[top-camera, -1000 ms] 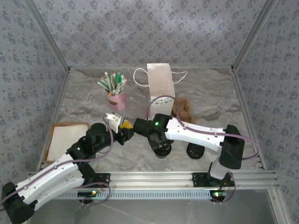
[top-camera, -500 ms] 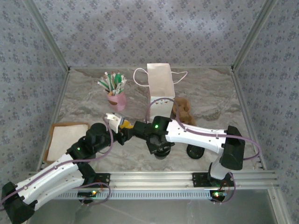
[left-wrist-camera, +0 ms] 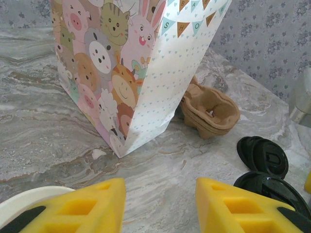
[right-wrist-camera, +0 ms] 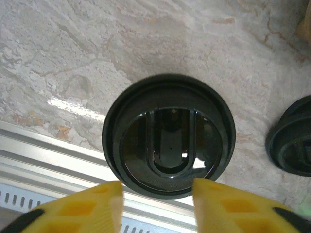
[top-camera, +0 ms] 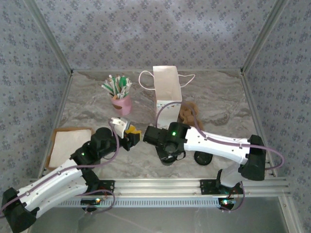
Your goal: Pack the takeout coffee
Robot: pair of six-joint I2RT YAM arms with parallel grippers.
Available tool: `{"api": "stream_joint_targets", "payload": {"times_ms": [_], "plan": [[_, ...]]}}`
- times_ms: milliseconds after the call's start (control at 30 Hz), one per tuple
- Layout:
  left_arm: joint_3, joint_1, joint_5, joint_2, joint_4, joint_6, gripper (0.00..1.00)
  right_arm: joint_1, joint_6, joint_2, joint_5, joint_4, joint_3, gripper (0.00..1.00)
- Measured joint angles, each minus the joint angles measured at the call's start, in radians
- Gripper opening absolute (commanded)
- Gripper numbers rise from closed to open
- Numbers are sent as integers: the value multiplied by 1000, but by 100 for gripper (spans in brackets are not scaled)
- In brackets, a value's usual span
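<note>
A black lid (right-wrist-camera: 168, 136) lies under my right gripper (right-wrist-camera: 158, 191), whose yellow fingers stand apart in front of it and are not touching it. In the top view that gripper (top-camera: 167, 154) points down at the lid (top-camera: 167, 161) near the table's front edge. A second black lid (top-camera: 202, 158) lies to its right. My left gripper (left-wrist-camera: 160, 189) is open with bare table between its fingers. A cream-white curved rim, the cup (left-wrist-camera: 24, 200), peeks out behind its left finger; the rest is hidden. In the top view the left gripper (top-camera: 132, 133) hangs left of the right wrist.
A white paper bag (top-camera: 167, 92) with cartoon animals (left-wrist-camera: 121, 73) stands at the middle back, with the brown cup carrier (left-wrist-camera: 211, 110) beside it. The pink cup of straws (top-camera: 121, 103) is back left. A flat tray with a white sheet (top-camera: 68, 145) lies left. An aluminium rail (right-wrist-camera: 58, 160) borders the front.
The right arm's forearm and elbow have swung to the right and its wrist has turned over the lid. The left arm has stayed where it was.
</note>
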Motion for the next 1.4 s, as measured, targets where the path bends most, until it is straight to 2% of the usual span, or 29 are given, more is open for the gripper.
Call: {"api": "stream_joint_targets", "payload": {"times_ms": [100,267,1233,1400], "plan": [[0,0,0,5,2,0,42,-5,3,-6,-23,19,-35,25],[0,-7,0,12,2,0,42,-10,7,-6,-49,40,-56,21],[0,-13,0,26,16,0,42,-43,15,-44,-105,120,-176,21],[0,-13,0,26,16,0,42,-43,14,-38,-100,94,-135,30]]}}
